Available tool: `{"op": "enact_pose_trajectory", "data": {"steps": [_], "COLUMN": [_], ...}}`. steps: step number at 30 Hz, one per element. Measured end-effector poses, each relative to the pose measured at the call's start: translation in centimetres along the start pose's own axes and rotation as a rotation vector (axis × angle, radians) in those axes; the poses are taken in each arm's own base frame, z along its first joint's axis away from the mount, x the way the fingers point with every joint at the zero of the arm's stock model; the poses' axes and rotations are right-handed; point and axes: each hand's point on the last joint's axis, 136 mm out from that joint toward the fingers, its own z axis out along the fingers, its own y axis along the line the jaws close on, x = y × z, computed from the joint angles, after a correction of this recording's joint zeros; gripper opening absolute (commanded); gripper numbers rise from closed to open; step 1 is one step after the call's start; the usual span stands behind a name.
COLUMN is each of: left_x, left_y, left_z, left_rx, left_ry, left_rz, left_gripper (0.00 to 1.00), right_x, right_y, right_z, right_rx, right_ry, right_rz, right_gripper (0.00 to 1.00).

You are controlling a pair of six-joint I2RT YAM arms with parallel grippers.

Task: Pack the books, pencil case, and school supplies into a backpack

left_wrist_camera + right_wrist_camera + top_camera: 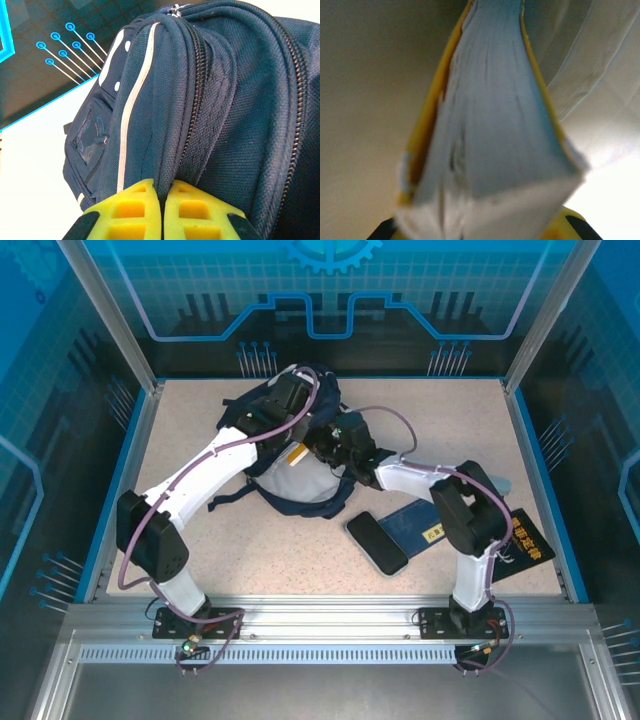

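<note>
Writing on two items, none of it legible: small yellow label at the lower right corner of the dark blue book (410, 522), gold characters on a dark flat item (529, 538) at the right edge of the worktop (450, 420). Left claw (163, 194) closed tight, yellow fingers pinching a fold of the navy backpack (235, 100) beside its zipper; white stripe and white patches further left on the fabric. Right claw (480, 227) clamped on the yellow book (490, 125), page edges toward the lens, pale fabric folds at upper right. Backpack at upper centre of the top view, both claws at it. Count: one backpack, two books, one black case (377, 542) just beside the dark blue book, two claws.
</note>
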Motion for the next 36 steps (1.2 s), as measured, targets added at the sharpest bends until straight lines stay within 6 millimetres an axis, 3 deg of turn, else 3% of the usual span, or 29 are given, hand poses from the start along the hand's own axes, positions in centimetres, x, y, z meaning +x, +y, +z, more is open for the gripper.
{"op": "enact_pose_trajectory", "data": {"steps": [4,9,11,14,17,19,24,30,33,36], "left_x": [0.1,0.1,0.2,0.4,0.5,0.7,0.8,2.3,3.8,5.7], "left_y": [0.2,0.3,0.6,1.6,2.0,2.0,2.1,2.0,1.7,1.8], "left_z": [0.2,0.3,0.4,0.8,0.9,1.0,1.1,2.1,2.5,2.5], "left_rx": [0.016,0.033,0.031,0.018,0.019,0.028,0.045,0.056,0.065,0.063], "left_ry": [0.004,0.007,0.008,0.015,0.021,0.027,0.032,0.057,0.077,0.1], "left_rz": [-0.028,-0.051,-0.068,-0.089,-0.104,-0.115,-0.131,-0.133,-0.131,-0.129], "left_gripper": [0.0,0.0,0.0,0.0,0.0,0.0,0.0,0.0,0.0,0.02], "right_x": [-0.1,-1.0,-1.3,-1.3,-0.6,0.0,1.5,1.6,1.3,0.9], "right_y": [-0.9,0.6,0.9,0.6,-0.3,-1.3,-4.0,-1.7,-0.4,-0.8], "right_z": [1.9,5.6,7.1,8.4,8.6,8.3,4.6,-2.2,-5.7,-8.8], "right_rx": [0.047,0.036,0.026,0.027,0.046,0.062,0.124,0.138,0.182,0.27], "right_ry": [-0.05,-0.108,-0.118,-0.112,-0.081,-0.055,0.03,0.081,0.079,0.067], "right_rz": [0.005,-0.007,-0.003,0.001,0.004,0.001,0.021,-0.023,-0.097,-0.169], "right_gripper": [0.14,0.19,0.28,0.5,0.68,0.73,0.69,0.61,0.61,0.68]}}
